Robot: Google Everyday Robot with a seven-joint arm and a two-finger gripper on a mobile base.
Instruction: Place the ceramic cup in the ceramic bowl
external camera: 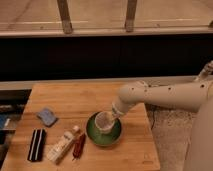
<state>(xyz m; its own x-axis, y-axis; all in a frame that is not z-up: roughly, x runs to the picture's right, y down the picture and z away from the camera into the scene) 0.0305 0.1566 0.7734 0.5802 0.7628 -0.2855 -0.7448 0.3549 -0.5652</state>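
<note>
- Reaching in from the right, the robot's pale arm (pixel 165 95) stretches across the wooden table (pixel 90 97), and its gripper (pixel 116 111) sits right above the ceramic bowl (pixel 103 134).
- From where I stand the gripper meets the ceramic cup (pixel 104 121) at the cup's upper right side; whether it has hold of the cup, I cannot tell.
- That cup is tilted, its open mouth turned up and toward me, and it lies within the bowl's outline, over the upper middle of the green dish.
- Whether the cup's base is touching the bowl's inside, I cannot make out.
- Green and glossy, the bowl stands on the near half of the table, a little right of centre.
- Just left of the bowl lies a small dark red item (pixel 79 146), and beside that a white carton (pixel 63 146) on its side, angled.
- Further left there is a black striped packet (pixel 36 145), and above it a blue sponge-like pad (pixel 47 117).
</note>
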